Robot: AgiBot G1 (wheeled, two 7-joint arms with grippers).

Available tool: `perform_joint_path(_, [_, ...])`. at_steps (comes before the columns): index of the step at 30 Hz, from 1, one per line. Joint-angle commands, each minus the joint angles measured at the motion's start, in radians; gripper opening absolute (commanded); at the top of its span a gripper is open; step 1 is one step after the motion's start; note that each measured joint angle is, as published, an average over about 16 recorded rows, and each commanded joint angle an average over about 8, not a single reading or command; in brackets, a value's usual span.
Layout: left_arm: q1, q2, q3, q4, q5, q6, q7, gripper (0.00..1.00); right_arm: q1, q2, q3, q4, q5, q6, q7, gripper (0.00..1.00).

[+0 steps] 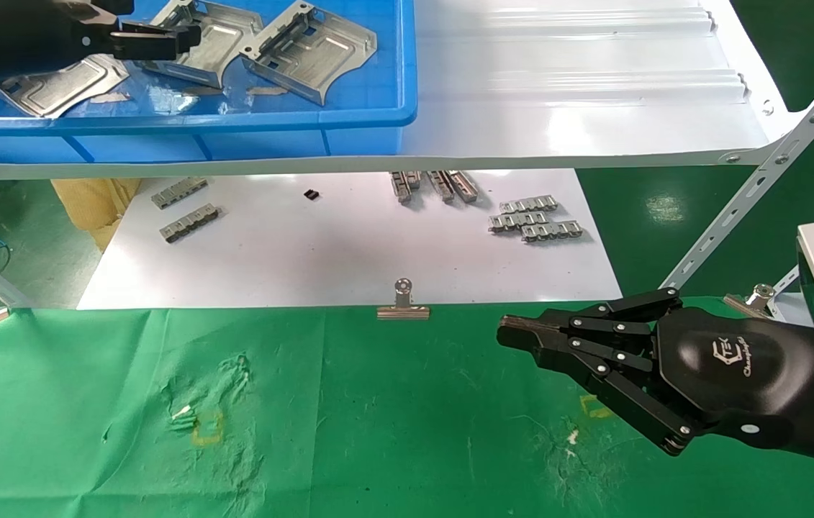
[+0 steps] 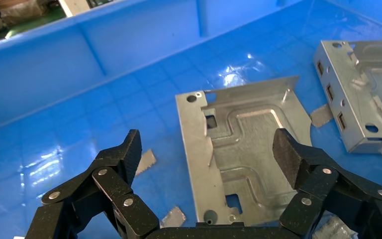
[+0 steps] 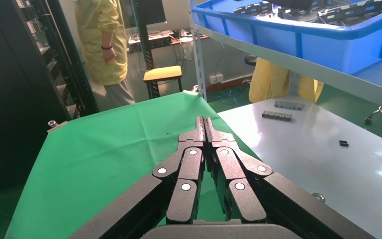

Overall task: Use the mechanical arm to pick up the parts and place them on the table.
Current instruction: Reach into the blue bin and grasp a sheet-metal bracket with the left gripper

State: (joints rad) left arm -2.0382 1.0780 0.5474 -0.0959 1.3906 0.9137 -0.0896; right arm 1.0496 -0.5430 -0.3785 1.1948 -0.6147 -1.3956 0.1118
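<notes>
From my seat the left gripper (image 2: 206, 149) is up inside the blue bin (image 1: 371, 119) on the white shelf (image 1: 579, 108), jaws spread wide with a part (image 2: 243, 159) lying flat on the bin floor between the pads, not touching either one that I can see; bin walls sit close on the far side, so not much room to swing there; two more parts (image 1: 309, 49) lie further along the bin, one partly behind the gripper in the head view, and the bin's left end is cut off by the frame; the right gripper (image 1: 522, 334) hangs over the table (image 1: 349, 432) near its back edge, fingers pressed together on nothing, loads of open green cloth to its left; a binder clip (image 1: 402, 306) pins that edge; the only writing I can read is the "TEK" logo on its back, the script underneath is too small for me.
</notes>
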Motion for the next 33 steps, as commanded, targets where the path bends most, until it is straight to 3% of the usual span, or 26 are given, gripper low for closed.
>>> perform_joint_path(1, [-0.005,0.006,-0.001,0.018,-0.001,0.000,0.013,0.00,0.000,0.000,0.000,0.000,0.000,0.000,0.000,0.00])
perform_joint_path(18, [-0.006,0.040,-0.010,0.077,-0.013,-0.071,0.064,0.00,0.000,0.000,0.000,0.000,0.000,0.000,0.000,0.00])
perform_joint_path(33, [0.002,0.070,-0.013,0.099,-0.016,-0.230,0.069,0.00,0.000,0.000,0.000,0.000,0.000,0.000,0.000,0.00])
